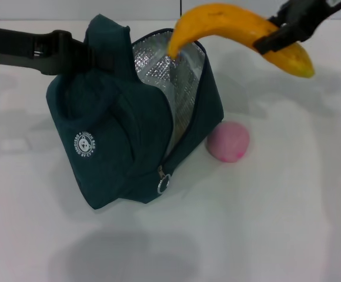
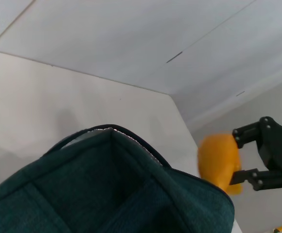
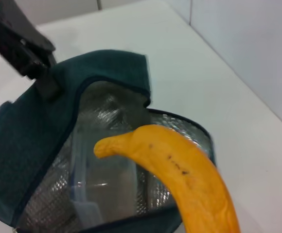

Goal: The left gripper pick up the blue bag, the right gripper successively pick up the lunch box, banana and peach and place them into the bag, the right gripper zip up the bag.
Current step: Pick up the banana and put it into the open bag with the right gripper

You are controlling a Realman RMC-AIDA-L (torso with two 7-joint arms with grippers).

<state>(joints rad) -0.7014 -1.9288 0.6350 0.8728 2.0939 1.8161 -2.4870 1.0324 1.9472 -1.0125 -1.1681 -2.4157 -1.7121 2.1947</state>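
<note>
White table bears silver-lined blue bag.

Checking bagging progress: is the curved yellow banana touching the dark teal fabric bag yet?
Cannot tell. In the head view the banana, held by the right gripper, overlaps the bag opening; no view shows contact or gap plainly.

Head view: set high, facing forward and down, taking in the white table with the whole blue bag and the banana above its mouth. Left wrist view: close behind the blue bag's fabric, looking across past it toward wall panels, with the banana beyond. Right wrist view: close above the banana, looking down into the bag's open mouth. All three share bag and banana.
</note>
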